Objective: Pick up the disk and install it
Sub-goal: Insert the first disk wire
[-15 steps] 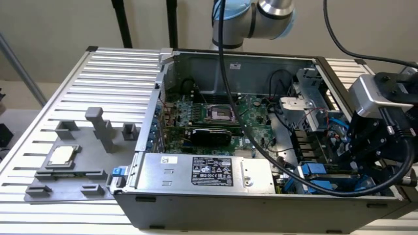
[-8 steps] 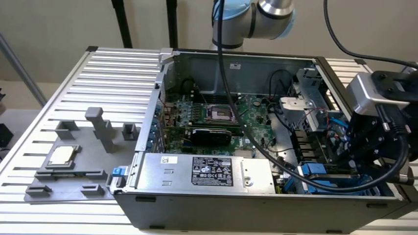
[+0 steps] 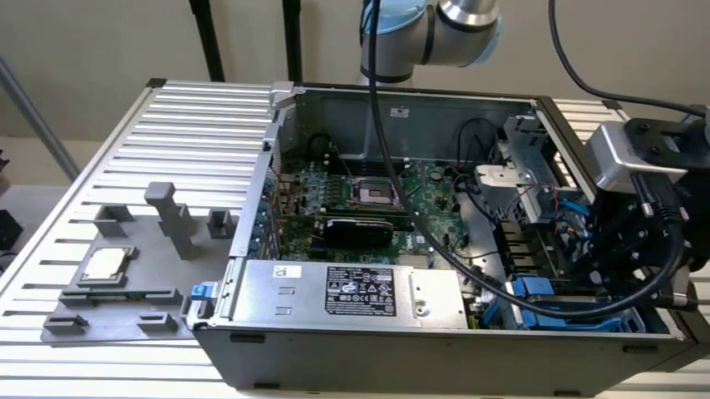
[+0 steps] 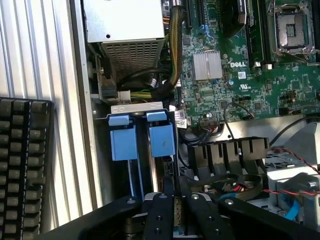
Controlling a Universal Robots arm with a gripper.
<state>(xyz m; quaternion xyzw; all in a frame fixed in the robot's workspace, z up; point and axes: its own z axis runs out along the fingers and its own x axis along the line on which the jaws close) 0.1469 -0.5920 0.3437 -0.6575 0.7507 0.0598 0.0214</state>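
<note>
The disk (image 4: 161, 139) stands on edge in the drive bay at the case's front corner, its blue carrier end facing up beside a second blue carrier (image 4: 122, 141). A thin dark edge runs from it down between my gripper (image 4: 175, 212) fingers, which are shut close on it. In the exterior view my wrist and camera block (image 3: 643, 224) hang over that bay at the exterior view's right, above the blue carriers (image 3: 534, 291).
The open computer case (image 3: 444, 353) lies on a slatted table. Inside are the motherboard (image 3: 367, 199), a silver power-supply box (image 3: 355, 291) and loose black cables (image 3: 521, 303). A grey fixture with a CPU chip (image 3: 106, 264) sits at the left. A keyboard (image 4: 22, 165) lies beside the case.
</note>
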